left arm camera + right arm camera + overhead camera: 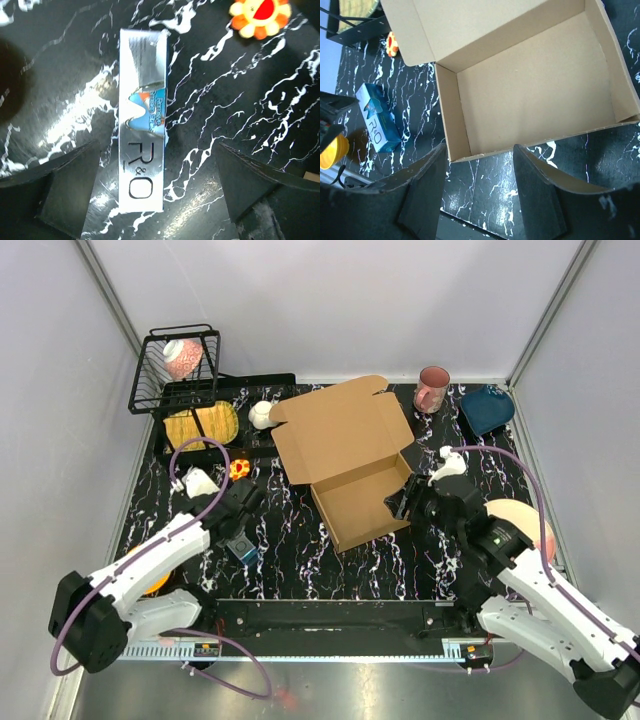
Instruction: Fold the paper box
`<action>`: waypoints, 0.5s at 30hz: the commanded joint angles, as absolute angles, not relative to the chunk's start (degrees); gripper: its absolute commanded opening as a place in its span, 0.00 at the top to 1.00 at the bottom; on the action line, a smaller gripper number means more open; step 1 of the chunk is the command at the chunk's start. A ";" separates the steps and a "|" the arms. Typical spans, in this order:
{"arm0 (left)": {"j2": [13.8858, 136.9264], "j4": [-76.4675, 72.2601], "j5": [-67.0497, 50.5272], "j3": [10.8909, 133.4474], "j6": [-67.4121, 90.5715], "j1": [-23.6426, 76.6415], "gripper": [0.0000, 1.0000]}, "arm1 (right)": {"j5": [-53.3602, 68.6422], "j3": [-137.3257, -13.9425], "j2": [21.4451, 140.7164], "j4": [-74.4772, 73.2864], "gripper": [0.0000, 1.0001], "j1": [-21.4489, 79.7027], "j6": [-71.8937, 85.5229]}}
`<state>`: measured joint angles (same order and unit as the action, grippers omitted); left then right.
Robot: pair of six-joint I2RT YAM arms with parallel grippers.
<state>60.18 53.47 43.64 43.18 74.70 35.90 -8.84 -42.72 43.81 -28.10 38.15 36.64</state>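
Near left, L gripper [155, 170] hangs jaws wide over blue carton [142, 125], holding nothing. Mid-table, paper box [350, 470]: tray formed, lid flap open at far side. R gripper [477, 175] spread, empty, by tray's right wall. Best to catch lid's far edge and swing it fwd evenly.

You're looking at plain brown corrugated cardboard in the paper box [345, 455] — matt, unprinted, with a faintly fibrous face inside and out. The table top [300, 560] is smooth and glossy, black with white marble veining, and it throws back glare. The small carton [142, 120] is shiny printed card with a silvery, foil-like sheen. The fingers [70, 185] of the left gripper [157, 150] look like matt black plastic, slightly grainy. The basket [175, 370] is thin black-coated wire — metal by its look. The cup [432, 388] is opaque pink ceramic.
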 commanded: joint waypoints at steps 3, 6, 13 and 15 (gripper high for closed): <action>64.85 54.94 36.04 43.87 89.64 34.72 0.01 | -8.08 -44.65 40.52 -25.40 0.38 38.50 31.99; 66.44 53.26 34.54 41.67 91.75 34.19 0.01 | -8.17 -45.00 39.73 -26.45 0.38 38.50 32.17; 72.86 45.38 31.12 36.13 90.72 31.12 0.01 | -7.03 -45.70 39.29 -26.98 0.38 38.41 32.61; 73.47 42.29 30.15 33.16 89.30 30.41 0.01 | -7.55 -45.70 39.20 -27.42 0.38 38.41 32.52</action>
<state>72.38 48.99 33.30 37.06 89.93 32.10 -7.79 -42.89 39.81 -27.73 38.15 33.65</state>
